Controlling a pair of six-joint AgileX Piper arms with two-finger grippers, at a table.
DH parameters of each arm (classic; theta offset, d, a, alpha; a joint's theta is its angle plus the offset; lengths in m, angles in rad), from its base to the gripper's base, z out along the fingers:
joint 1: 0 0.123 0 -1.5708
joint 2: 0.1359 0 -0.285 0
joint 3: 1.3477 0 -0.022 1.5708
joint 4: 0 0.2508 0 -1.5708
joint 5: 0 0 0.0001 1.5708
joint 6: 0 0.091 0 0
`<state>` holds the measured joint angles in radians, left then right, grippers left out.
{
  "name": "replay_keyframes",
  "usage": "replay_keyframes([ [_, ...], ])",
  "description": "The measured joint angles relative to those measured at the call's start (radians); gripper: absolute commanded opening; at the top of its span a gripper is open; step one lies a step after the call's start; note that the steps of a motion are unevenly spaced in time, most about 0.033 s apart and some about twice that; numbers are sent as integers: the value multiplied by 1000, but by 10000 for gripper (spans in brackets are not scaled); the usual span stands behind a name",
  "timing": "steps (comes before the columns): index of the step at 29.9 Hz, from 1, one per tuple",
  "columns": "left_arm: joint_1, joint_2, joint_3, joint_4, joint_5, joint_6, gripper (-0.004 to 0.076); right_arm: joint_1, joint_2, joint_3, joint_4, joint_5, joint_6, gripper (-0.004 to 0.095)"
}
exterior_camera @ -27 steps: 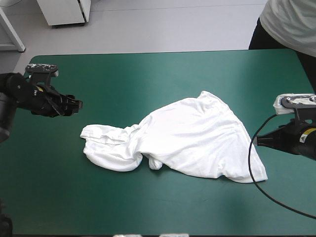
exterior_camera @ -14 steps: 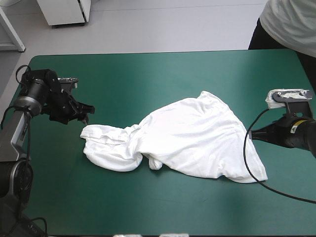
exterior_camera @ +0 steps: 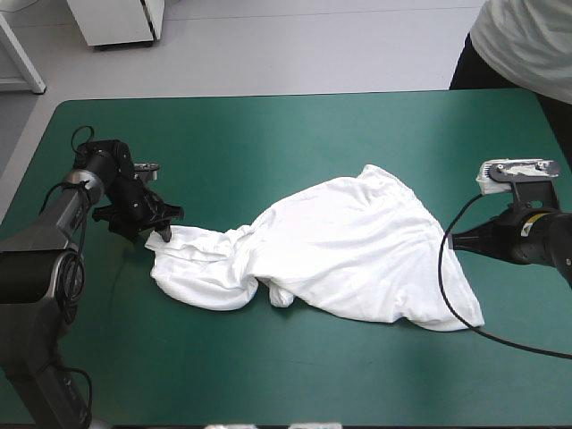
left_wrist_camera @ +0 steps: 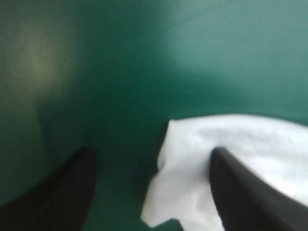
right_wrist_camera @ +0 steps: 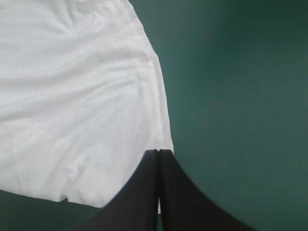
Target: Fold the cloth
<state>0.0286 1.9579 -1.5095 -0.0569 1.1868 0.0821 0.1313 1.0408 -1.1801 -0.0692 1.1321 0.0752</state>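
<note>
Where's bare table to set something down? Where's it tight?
Free: teal-green table cover from the crumpled white T-shirt to the far edge, plus the near strip. Crowded: open black left tool at its left end, shut black right tool at its hem.

The bench (exterior_camera: 295,134) is big. Its cover is teal-green and its corners are round. It fills most of the high view.

Past the far edge of the bench is the floor (exterior_camera: 313,45). The floor is smooth and light grey.

A white cupboard (exterior_camera: 121,20) stands on the floor, beyond the far left corner of the bench. Only its lower part shows. Further left, a white bar (exterior_camera: 22,54) slants down across the floor.

The light is soft and even. Shadows on the cover are faint. In the left wrist view, a pale glow (left_wrist_camera: 36,57) lies on the cover.
</note>
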Motion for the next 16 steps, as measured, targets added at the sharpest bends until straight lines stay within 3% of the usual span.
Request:
replay_keyframes([
  [2, 0, 8, -7, 0, 1, 0, 414, 0, 0, 0, -1, 0, 0, -13],
  [4, 0, 17, -13, 1, 8, -2, 295, 0, 1, 0, -1, 0, 1, -13],
  [7, 0, 25, -19, -14, 12, 7, 40, 0, 1, 0, -7, 2, 10, 20],
  [8, 0, 26, -19, -24, 11, 14, -6, 0, 1, 0, -8, 7, 13, 45],
  [16, -13, 26, -19, -52, 9, 47, -10, 0, 64, 0, -5, 112, 50, 510],
])
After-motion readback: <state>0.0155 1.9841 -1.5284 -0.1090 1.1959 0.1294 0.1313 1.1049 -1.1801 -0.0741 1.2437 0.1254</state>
